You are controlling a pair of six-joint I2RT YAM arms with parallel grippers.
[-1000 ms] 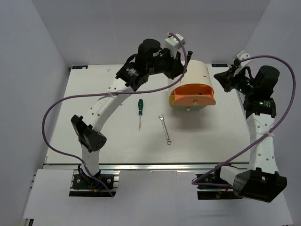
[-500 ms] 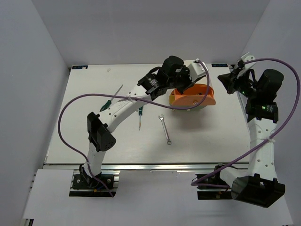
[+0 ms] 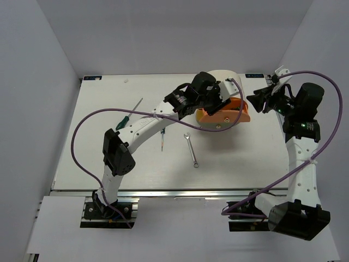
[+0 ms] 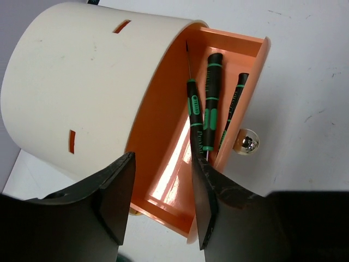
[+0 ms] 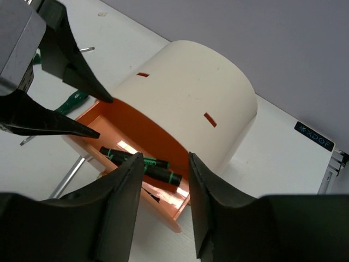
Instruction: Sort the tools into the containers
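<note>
Far left of the table (image 3: pixel 82 164), one green-handled screwdriver (image 3: pixel 125 120) lies loose and angled. It was hidden under the left arm a second ago and came into view once the arm swung right. The next screwdriver (image 3: pixel 162 143) sits half under the left forearm, shaft tip poking out, same spot as before. The wrench (image 3: pixel 191 149) is just right of it and hasn't moved. The left gripper (image 4: pixel 162 164) was up above the drum a second ago and is now over the open orange drawer (image 4: pixel 163 109). Its claw was pinched then and is now parted about halfway with nothing between the fingers. Directly below it are three screwdrivers in the drawer (image 4: pixel 210 103), lying lengthwise side by side. That looks like a drop just completed, so the drawer probably gained one tool. The beige drum (image 3: pixel 224 81) is at the back centre-right, not shifted. The right gripper (image 5: pixel 165 159) is just right of the drum, aimed at the drawer end. It has also gone from closed to partly open and holds nothing, though it has barely moved. Still to sort: two screwdrivers and the wrench on the table.
</note>
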